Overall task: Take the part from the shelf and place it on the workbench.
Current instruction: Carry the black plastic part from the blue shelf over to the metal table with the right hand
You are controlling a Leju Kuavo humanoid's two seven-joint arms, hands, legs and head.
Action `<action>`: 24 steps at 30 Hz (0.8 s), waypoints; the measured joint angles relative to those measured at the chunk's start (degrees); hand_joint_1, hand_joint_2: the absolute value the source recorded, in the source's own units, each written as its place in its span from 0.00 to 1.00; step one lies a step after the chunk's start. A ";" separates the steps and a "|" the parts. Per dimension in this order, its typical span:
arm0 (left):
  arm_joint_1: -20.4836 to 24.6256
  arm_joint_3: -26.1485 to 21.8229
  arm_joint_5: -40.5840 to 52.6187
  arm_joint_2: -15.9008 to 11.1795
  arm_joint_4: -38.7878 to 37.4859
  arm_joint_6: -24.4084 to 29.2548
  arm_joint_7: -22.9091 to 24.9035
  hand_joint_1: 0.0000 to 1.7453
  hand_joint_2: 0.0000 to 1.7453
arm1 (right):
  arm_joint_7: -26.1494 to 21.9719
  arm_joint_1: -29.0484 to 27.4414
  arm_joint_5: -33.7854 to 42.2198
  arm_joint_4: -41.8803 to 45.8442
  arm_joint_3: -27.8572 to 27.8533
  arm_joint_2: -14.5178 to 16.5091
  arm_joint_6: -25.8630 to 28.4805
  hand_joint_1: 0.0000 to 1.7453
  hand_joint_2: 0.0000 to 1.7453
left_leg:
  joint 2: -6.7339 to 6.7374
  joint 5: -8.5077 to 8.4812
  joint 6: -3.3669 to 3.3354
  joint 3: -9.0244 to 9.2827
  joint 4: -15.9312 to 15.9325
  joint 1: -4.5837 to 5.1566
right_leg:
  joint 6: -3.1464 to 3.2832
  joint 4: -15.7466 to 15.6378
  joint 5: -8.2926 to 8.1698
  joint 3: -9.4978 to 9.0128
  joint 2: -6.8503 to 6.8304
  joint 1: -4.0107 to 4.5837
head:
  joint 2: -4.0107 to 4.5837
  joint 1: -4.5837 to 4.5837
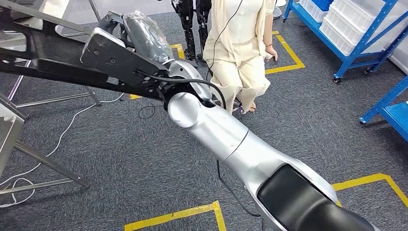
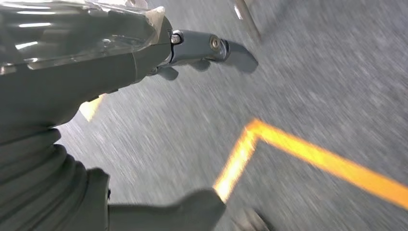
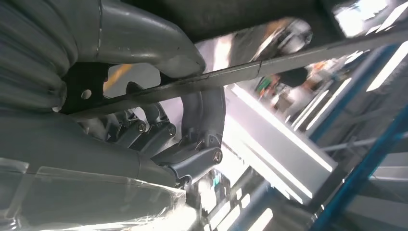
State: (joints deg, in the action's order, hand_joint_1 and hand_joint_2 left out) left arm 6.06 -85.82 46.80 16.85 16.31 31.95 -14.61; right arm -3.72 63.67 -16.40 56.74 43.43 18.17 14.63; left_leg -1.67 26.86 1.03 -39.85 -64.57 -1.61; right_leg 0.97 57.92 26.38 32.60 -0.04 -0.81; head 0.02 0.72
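Right hand (image 1: 120, 36) grips the part (image 1: 57, 60), a long black frame held high over grey carpet (image 1: 144, 163). Left hand (image 2: 192, 48) is open and empty. Person (image 1: 238, 53) sits beyond, near blue shelving (image 1: 365, 33) and yellow floor tape (image 1: 183, 214).

Grey carpeted floor (image 1: 125, 159) with yellow tape lines (image 1: 183, 213), a white cable (image 1: 57, 139), blue shelving (image 1: 356, 33).

Grey carpet (image 1: 144, 159) marked with yellow tape (image 1: 173, 215); blue shelving (image 1: 358, 33) with white bins (image 1: 344, 21) at the right; metal frame legs (image 1: 45, 163) at the left.
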 joint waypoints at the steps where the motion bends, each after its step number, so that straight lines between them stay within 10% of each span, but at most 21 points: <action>1: 0.14 -0.29 -0.42 -0.63 -0.37 -1.97 -1.15 0.00 1.00 | 0.68 -0.84 -2.76 0.62 -2.02 -0.43 -0.85 1.00 1.00 | 0.77 1.93 0.16 -1.93 -4.09 -0.01 | 0.22 0.00 0.07 0.00 -0.68 0.22 | 0.00 0.08; 4: 0.24 -0.53 -0.30 -2.04 -1.12 -6.36 -3.07 0.00 1.00 | 2.41 -3.81 -8.09 3.16 -7.66 -2.21 -2.94 1.00 1.00 | 1.49 3.05 0.38 -4.42 -9.44 -0.08 | 0.41 0.02 0.23 -0.01 -2.65 0.73 | 0.00 0.05; 8: 0.38 -0.33 0.71 -3.19 -1.62 -9.65 -4.48 0.00 1.00 | 3.57 -6.03 -11.46 7.24 -13.63 -4.39 -5.02 1.00 1.00 | 4.43 -2.57 -0.36 3.04 4.17 0.40 | 0.13 0.12 0.52 -0.03 -4.16 1.37 | 0.00 0.01; 11: 0.64 -0.17 1.07 -3.48 -1.80 -10.33 -4.78 0.00 1.00 | 4.11 -6.53 -12.36 9.37 -16.62 -5.68 -5.96 1.00 1.00 | 3.98 -2.80 -1.27 3.58 5.98 1.02 | -0.44 0.08 0.66 -0.03 -5.23 1.73 | 0.00 -0.23; 14: 0.70 -0.11 1.19 -3.65 -1.94 -10.46 -4.80 0.00 1.00 | 4.39 -6.89 -12.87 10.91 -18.42 -6.75 -6.48 1.00 1.00 | 2.70 -3.45 -2.51 3.96 6.90 0.74 | -0.94 3.02 2.39 1.45 -3.22 1.47 | 0.00 -0.28; 19: 0.85 0.15 1.54 -3.90 -2.17 -10.97 -4.78 0.00 1.00 | 4.57 -8.15 -13.20 11.86 -20.85 -9.32 -6.83 1.00 1.00 | -0.58 -3.72 -3.08 4.08 7.05 0.61 | -1.14 17.56 6.93 9.06 -0.14 0.53 | 0.00 -0.61; 24: 0.80 0.59 2.03 -4.11 -2.19 -11.52 -4.97 0.00 1.00 | 3.89 -8.68 -13.18 12.61 -22.06 -10.81 -7.49 1.00 1.00 | -3.46 -3.34 -1.92 3.68 6.15 0.40 | -3.34 2.22 0.31 2.31 2.08 -0.86 | 0.00 -0.66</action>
State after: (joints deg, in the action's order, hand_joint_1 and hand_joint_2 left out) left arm 6.86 -85.23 48.83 12.74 14.12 20.43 -19.57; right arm 0.16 54.99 -29.57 69.35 21.37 7.36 7.14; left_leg -5.13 23.53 -0.89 -36.17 -58.42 -1.22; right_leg -2.37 60.14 26.69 34.92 2.04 -1.67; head 0.02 0.06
